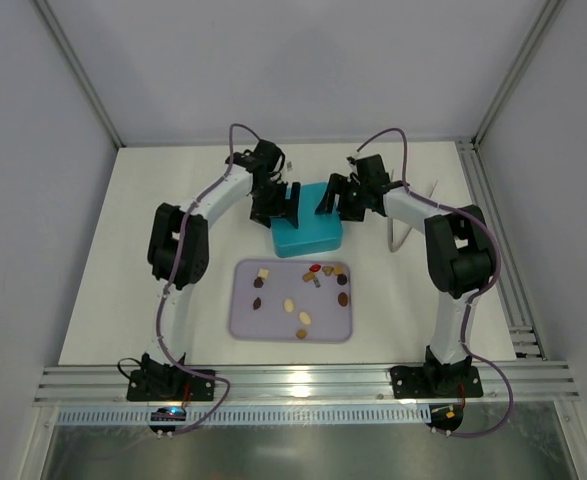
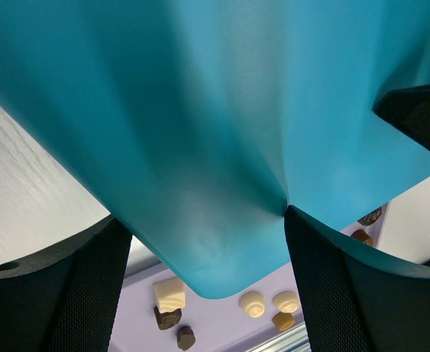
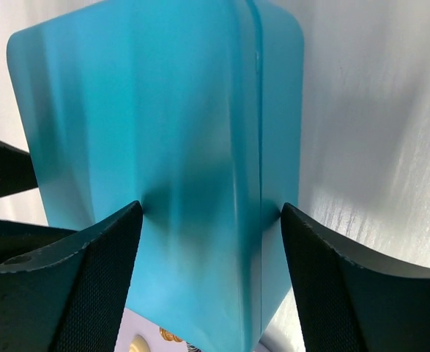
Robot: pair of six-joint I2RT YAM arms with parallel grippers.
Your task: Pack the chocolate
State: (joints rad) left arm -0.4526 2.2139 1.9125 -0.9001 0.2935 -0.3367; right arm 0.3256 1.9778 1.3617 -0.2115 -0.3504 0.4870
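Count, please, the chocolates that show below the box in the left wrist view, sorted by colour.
Cream chocolates: 3
Tan chocolates: 1
Dark brown chocolates: 4
Total: 8

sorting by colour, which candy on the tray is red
The candy at the tray's far edge, just left of a tan one; the rest are brown, tan or cream.

Lab robot cell: white enclosure walls (image 1: 273, 60), aluminium rails (image 1: 303, 378).
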